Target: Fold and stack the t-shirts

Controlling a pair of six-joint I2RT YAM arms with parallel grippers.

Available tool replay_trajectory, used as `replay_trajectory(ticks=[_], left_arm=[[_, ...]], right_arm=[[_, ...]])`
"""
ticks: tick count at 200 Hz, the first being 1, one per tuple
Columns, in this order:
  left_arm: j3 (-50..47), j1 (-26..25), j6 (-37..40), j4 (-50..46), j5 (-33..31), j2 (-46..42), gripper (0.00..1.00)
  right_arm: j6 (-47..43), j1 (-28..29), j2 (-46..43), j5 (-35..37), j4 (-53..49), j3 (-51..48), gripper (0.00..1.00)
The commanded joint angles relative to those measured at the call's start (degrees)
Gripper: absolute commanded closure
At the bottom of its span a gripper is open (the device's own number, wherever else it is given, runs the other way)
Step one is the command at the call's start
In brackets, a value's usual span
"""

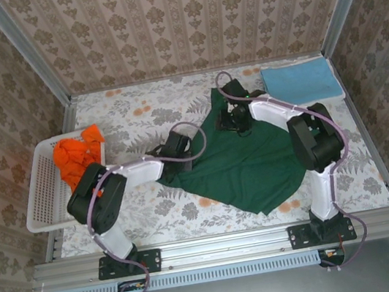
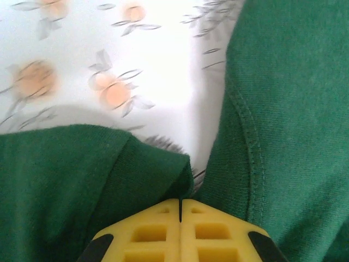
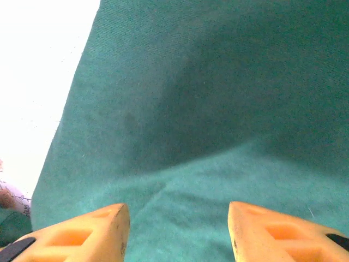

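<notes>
the table [image 1: 137,110], covered in a pale cloth printed with flowers, takes up the whole floor of the walled cell. spread across its middle and reaching toward the near right is the dark green t-shirt [image 1: 242,168], lying open and rumpled, one narrow part stretching toward the far side between the two arms. at the left edge of the table stands the white lattice basket [image 1: 41,207], well apart from the green cloth. in the far right corner lies the light blue t-shirt [image 1: 301,81], folded into a flat rectangle. the orange t-shirts [image 1: 77,155] sit bunched in the far end of the basket. the left gripper [image 1: 178,152] is at the left edge of the green shirt; in the left wrist view its yellow fingers [image 2: 218,232] are pressed together, clenched on a raised fold of green cloth [image 2: 294,109] that runs right up to their tips, with the flowered table cover [image 2: 109,54] just beyond. the right gripper [image 1: 239,120] is over the far part of the same shirt; in the right wrist view its jaws stand apart, released, with the green fabric [image 3: 218,82] stretching beyond and between them.
</notes>
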Motion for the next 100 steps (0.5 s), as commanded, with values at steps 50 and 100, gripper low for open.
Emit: replay_trajectory(ticks=[50,100], left_arm=[[4.98,6.35,-4.46,-2.15,3.2,-8.33,0.46],[31.81,10.41,1.97,-14.58,20.95,10.11,0.19]], right_arm=[[1.91,1.25,1.47,0.11,0.12,-4.64,0.74],[3.42,0.88,-4.02,-0.83,2.75,-12.16,0.85]])
